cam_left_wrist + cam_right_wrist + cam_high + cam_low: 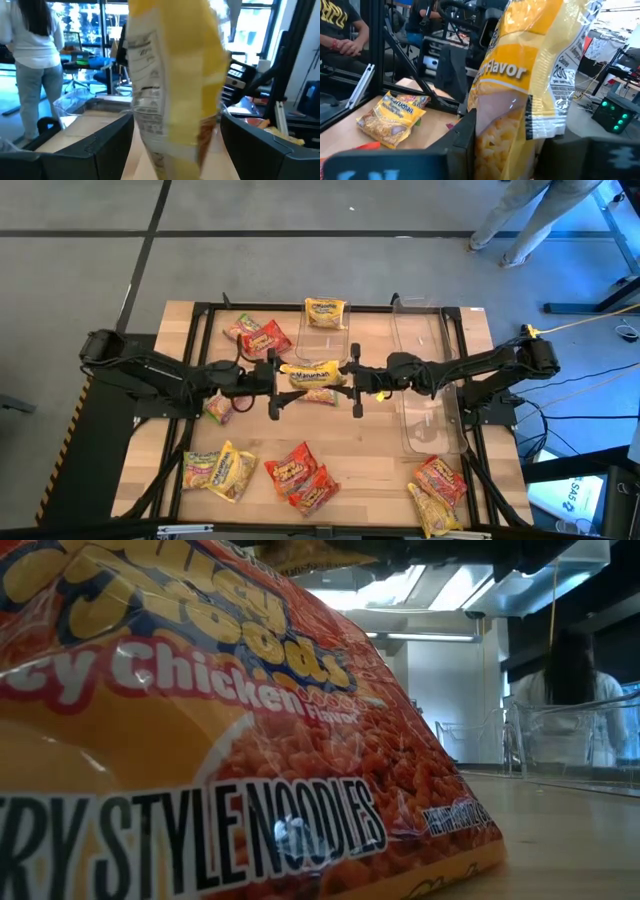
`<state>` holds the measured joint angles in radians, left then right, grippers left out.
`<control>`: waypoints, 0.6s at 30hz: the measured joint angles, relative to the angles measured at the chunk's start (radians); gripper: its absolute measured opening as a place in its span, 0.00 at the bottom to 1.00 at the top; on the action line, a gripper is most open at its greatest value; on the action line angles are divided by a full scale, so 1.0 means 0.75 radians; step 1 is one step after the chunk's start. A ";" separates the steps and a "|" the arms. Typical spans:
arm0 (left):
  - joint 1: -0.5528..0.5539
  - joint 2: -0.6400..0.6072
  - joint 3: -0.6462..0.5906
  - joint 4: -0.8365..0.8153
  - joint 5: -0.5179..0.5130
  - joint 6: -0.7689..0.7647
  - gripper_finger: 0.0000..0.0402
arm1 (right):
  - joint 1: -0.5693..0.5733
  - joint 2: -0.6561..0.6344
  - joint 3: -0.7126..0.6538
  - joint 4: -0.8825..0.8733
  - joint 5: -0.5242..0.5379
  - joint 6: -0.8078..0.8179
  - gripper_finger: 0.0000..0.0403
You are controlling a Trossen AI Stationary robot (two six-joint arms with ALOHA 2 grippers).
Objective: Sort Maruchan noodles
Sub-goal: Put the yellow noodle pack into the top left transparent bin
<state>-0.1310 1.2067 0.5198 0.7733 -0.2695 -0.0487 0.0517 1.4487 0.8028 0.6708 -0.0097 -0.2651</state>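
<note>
A yellow Maruchan noodles packet [313,373] hangs over the table's middle between my two grippers. My right gripper [351,375] is shut on the end nearer the table's right. My left gripper [275,380] stands open at the packet's other end. In the left wrist view its fingers [100,145] flank the yellow packet [175,85] with a gap on each side. Another packet [322,394] lies flat on the table just below. Other packets lie scattered over the table. My right gripper pinches the yellow packet's lower part [492,145], at its end toward the table's right, between its two fingers [465,132]. The fingers come in level from the table's right. The packet is lifted clear of the table and reaches out toward my left gripper.
Two clear bins stand at the back: one [345,340] holds a yellow packet [325,311], the other [425,420] is right of centre. Red and green packets [260,335] lie at far left. Several more lie near the front edge [232,471], [300,475], [438,485]. A red-orange packet [150,740] fills the low view. People stand beyond the table.
</note>
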 joint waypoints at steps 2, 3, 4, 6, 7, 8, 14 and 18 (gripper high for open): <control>0.011 0.011 0.004 0.026 0.003 0.010 0.71 | 0.000 0.000 0.000 0.029 0.000 0.005 0.25; 0.017 0.017 0.004 0.050 0.005 0.022 0.69 | 0.000 0.000 0.000 0.048 -0.001 0.005 0.25; 0.022 0.018 0.004 0.066 0.012 0.036 0.67 | 0.000 0.000 0.000 0.059 -0.001 0.005 0.25; 0.035 0.018 0.005 0.103 0.062 0.047 0.63 | 0.000 0.000 0.000 0.063 -0.001 0.005 0.25; 0.042 0.017 0.005 0.114 0.087 0.050 0.60 | -0.001 0.000 0.000 0.059 -0.001 0.005 0.25; 0.047 0.017 0.005 0.121 0.106 0.057 0.58 | -0.003 0.000 0.000 0.059 -0.001 0.005 0.25; 0.056 0.018 0.005 0.129 0.131 0.108 0.45 | -0.009 0.015 0.001 0.089 -0.002 0.009 0.26; 0.056 0.017 0.006 0.130 0.135 0.117 0.41 | -0.009 0.015 0.001 0.094 0.000 0.045 0.32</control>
<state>-0.0891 1.2192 0.5240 0.8706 -0.1685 0.0389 0.0452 1.4597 0.8032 0.7413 -0.0094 -0.2310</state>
